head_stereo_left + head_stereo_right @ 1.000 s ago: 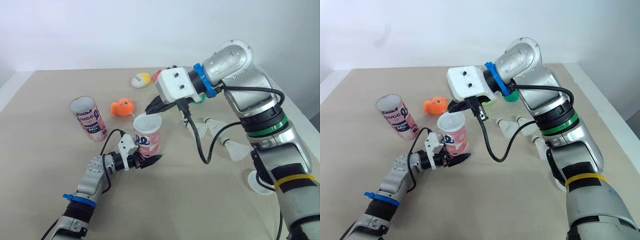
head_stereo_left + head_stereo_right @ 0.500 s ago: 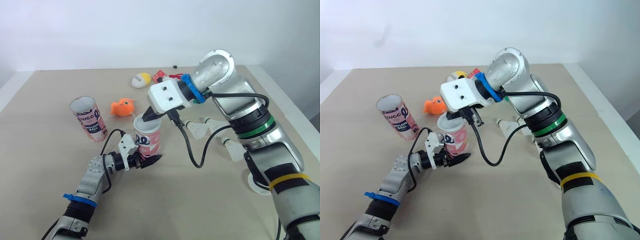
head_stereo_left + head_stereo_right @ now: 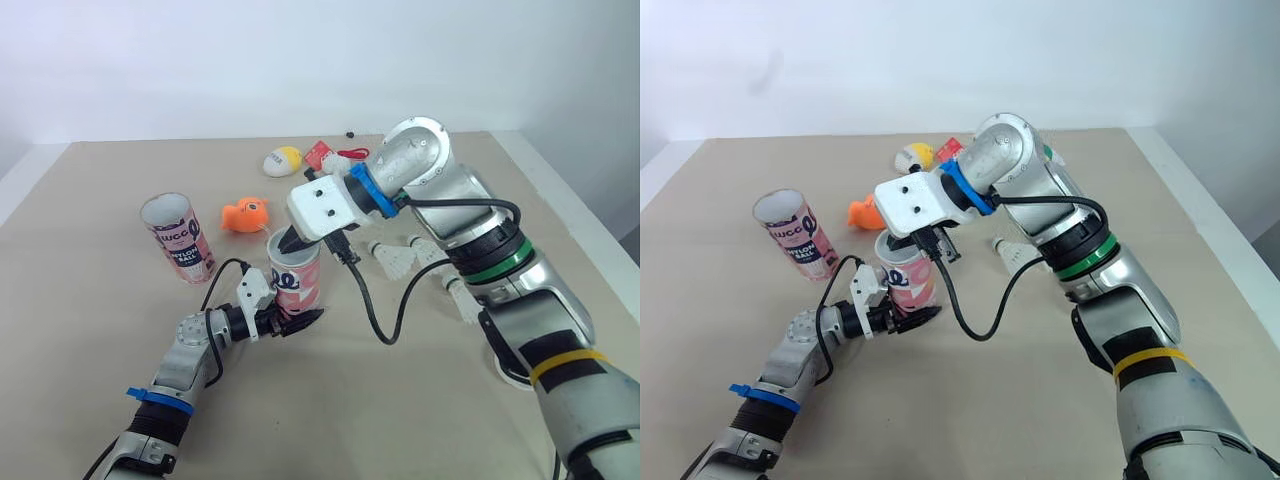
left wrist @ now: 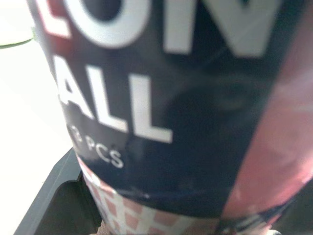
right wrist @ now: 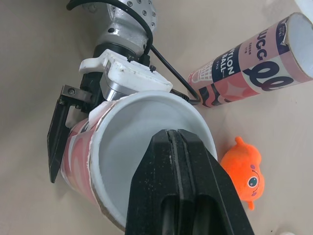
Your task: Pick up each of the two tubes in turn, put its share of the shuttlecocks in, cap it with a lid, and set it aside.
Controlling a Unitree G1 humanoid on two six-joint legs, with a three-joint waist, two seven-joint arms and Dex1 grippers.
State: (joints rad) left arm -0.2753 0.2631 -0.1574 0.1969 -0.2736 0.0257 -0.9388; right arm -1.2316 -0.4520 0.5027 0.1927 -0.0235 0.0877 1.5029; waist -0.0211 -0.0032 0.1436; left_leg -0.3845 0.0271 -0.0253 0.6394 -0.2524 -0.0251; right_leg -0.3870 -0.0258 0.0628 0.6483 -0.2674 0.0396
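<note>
A pink and navy tube stands upright on the table with its mouth open, and my left gripper is part open around its lower part. Its label is pressed close in the left wrist view. My right gripper hangs at the rim of that mouth, its fingers pressed together with nothing visible between them. The tube's inside looks white. A second, matching tube stands open at the left. Three white shuttlecocks lie on the table to the right.
An orange fish toy lies just behind the held tube. A yellow and white ball and a red item sit farther back. A white lid lies at the right, partly behind my right arm. The table edge runs along the right.
My right arm has swung left and lowered, bringing its gripper tip down to the rim of the held tube. The left gripper and tube have stayed put.
</note>
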